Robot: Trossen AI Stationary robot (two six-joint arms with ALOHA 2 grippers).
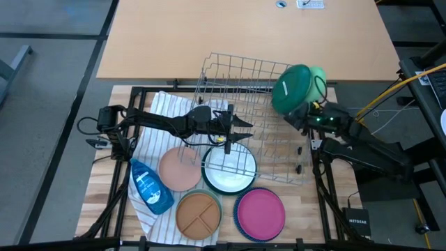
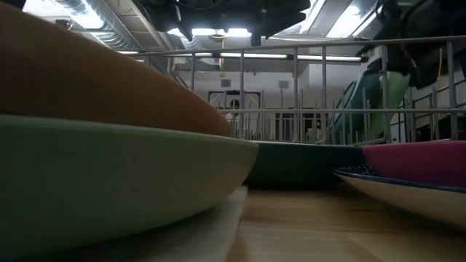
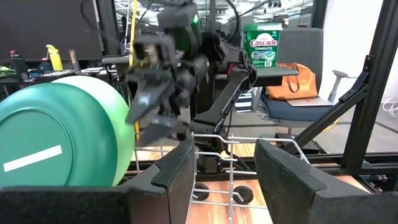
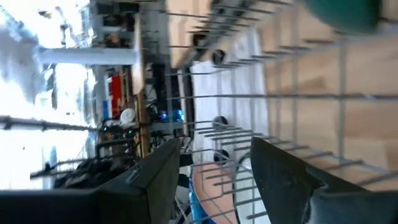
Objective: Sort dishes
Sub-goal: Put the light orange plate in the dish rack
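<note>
Green bowls [image 1: 298, 87] stand in the wire rack's [image 1: 230, 77] far corner, right beside the spread, empty right claw [image 1: 296, 120]; left claw [image 1: 240, 132] also spread.

"Cascade Complete" on green tub [image 3: 261, 45]

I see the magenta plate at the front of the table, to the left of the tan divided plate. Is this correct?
Not quite. In the high view the magenta plate is at the front of the table, but it lies to the right of the tan divided plate, not to the left.
</note>
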